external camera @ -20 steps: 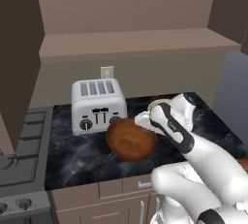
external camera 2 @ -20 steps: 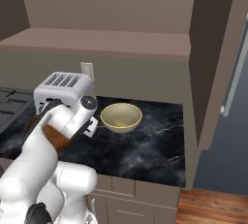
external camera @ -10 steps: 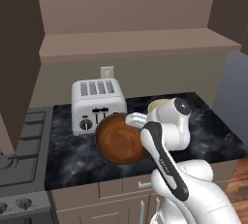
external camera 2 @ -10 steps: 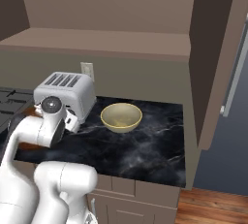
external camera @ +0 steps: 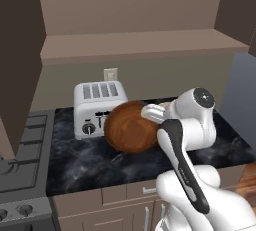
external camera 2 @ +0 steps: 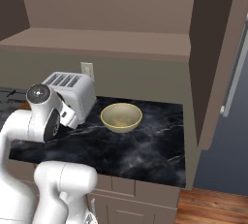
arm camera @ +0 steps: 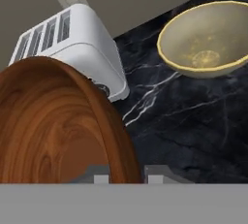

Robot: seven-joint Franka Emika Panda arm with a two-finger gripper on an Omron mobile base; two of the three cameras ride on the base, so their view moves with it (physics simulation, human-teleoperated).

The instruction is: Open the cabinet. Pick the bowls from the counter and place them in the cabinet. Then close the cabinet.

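The wooden bowl point(external camera: 131, 133) covers part of the toaster point(external camera: 95, 104) front; in the hand view its rim passes between the hand point(arm camera: 127, 173) fingertips.

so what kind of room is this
A rendered home kitchen, by the look of it: a silver toaster on a black marble-look counter, a stove top beside it, and an open brown wall cabinet above.
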